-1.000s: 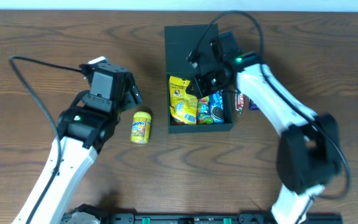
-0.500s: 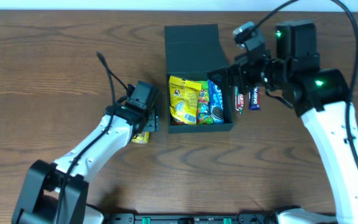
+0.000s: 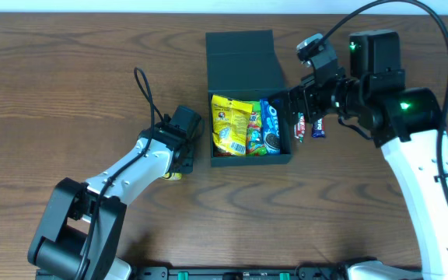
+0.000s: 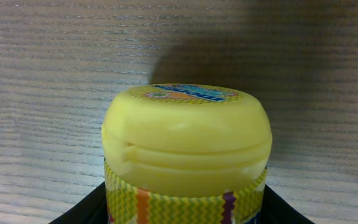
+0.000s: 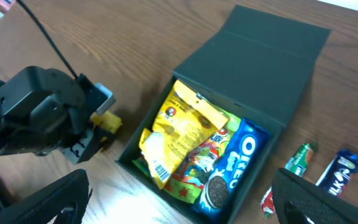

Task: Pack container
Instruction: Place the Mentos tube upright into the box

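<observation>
Jaws on the right gripper (image 3: 300,103) are spread wide with nothing between them; its wrist cam has one of the fingers (image 5: 39,199) in each bottom corner. Jaws on the left gripper (image 3: 179,159) I honestly can't call. Its wrist cam is filled by the yellow can (image 4: 187,149), with dark finger bits poking up on either side of it at the bottom edge. Whether they're pressing on it or just sitting next to it, no idea.

Going from the near side: the left gripper is down low on the table (image 3: 68,78), just left of the container (image 3: 251,160) near its front left corner. From overhead only a sliver of the can peeks out under it.

The container is the dark green box sitting mid-table, open. Inside there's a yellow packet (image 3: 228,124) along its left side and a blue Oreo pack (image 3: 271,128) along its right wall. A red and green wrapper (image 3: 253,140) is squeezed between them.

Just outside the container's right wall two small snacks lie on the wood, a red and green bar (image 3: 300,128) closer to the wall and a dark blue bar (image 3: 318,126) beside it. The right gripper is up in the air off that same wall, a bit farther back than the bars.

Farthest back, the lid (image 3: 239,54) is hinged open behind the container's rear edge.
</observation>
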